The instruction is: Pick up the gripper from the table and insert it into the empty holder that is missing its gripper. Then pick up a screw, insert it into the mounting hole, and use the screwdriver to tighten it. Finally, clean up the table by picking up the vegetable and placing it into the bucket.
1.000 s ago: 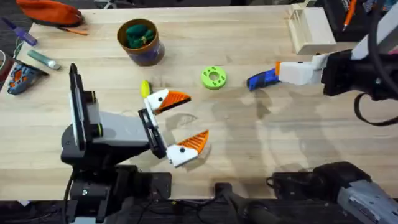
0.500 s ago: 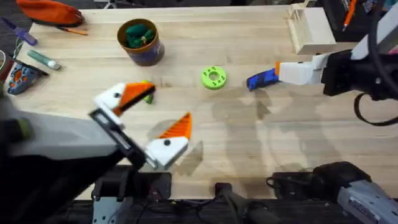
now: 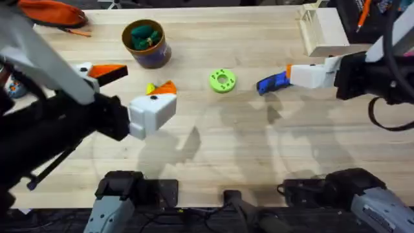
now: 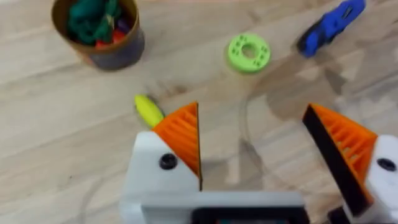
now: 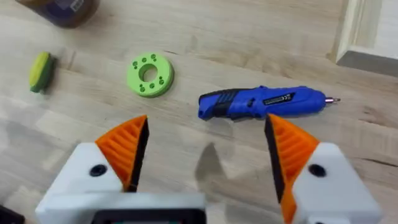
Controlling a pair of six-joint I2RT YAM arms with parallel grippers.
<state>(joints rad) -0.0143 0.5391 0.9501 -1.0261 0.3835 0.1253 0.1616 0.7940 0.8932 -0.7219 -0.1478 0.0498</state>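
The yellow-green vegetable lies on the wood just in front of the bucket, which has green lumps inside. My left gripper hovers open above the table, one orange finger right beside the vegetable. The blue screwdriver lies right of centre. My right gripper is open just short of it, holding nothing. The loose gripper, the empty holder and the screw are out of view.
A lime-green disc with a centre hole sits between vegetable and screwdriver. A pale wooden box stands at the back right. An orange pouch and small items lie at the far left.
My left arm has risen and swung left and away from the base, carrying its open gripper from the near table up beside the vegetable. The right arm has not moved.
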